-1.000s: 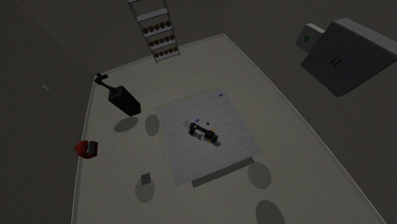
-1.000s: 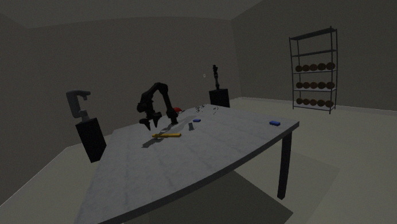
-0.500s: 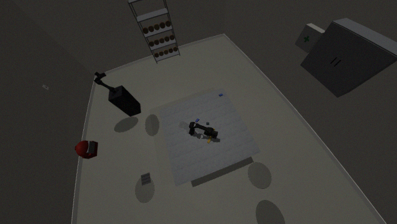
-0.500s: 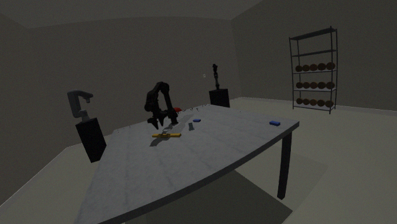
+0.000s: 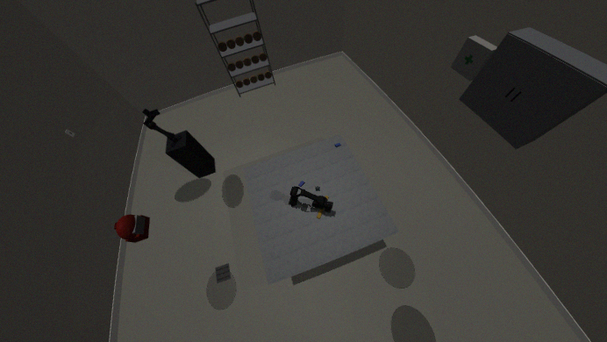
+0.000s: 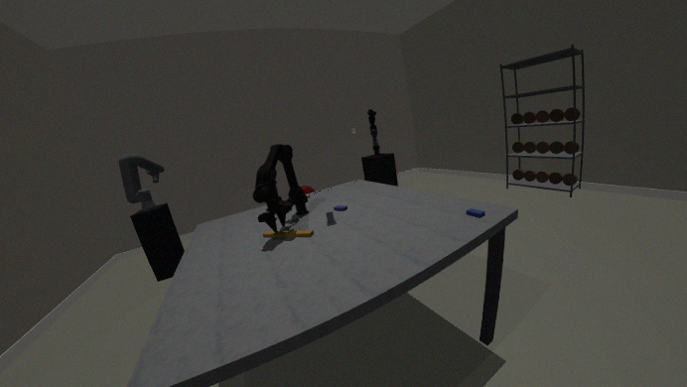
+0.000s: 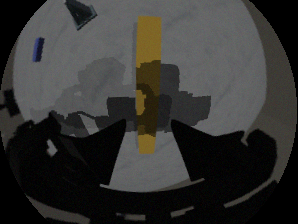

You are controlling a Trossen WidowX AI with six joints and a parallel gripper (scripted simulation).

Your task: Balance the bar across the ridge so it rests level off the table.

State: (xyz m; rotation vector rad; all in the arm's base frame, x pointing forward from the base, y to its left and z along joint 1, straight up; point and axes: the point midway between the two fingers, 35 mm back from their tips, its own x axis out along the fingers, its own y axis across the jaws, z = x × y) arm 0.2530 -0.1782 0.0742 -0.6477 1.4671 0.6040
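The yellow bar (image 5: pixel 319 214) (image 6: pixel 301 233) (image 7: pixel 149 40) lies flat on the table (image 5: pixel 285 245) (image 6: pixel 357 258). The ridge, a small dark grey-green wedge (image 5: pixel 317 188) (image 6: pixel 331 218) (image 7: pixel 82 15), stands on the table apart from the bar; it is at the top left in the wrist view. My gripper (image 6: pixel 280 228) (image 7: pixel 148 121) is open and low above the bar, pointing down. In the wrist view its fingertips are on either side of the bar, nearer the bar's lower end, with gaps on both sides. In the top view the arm hides part of the bar.
A blue block (image 5: pixel 302 183) (image 6: pixel 341 208) (image 7: pixel 38 49) lies near the arm's base, beyond the ridge from the bar. Another blue block (image 5: pixel 337 145) (image 6: pixel 476 212) lies near a far table corner. A shelf rack (image 5: pixel 240 46) (image 6: pixel 543 124) and other arms on pedestals stand off the table.
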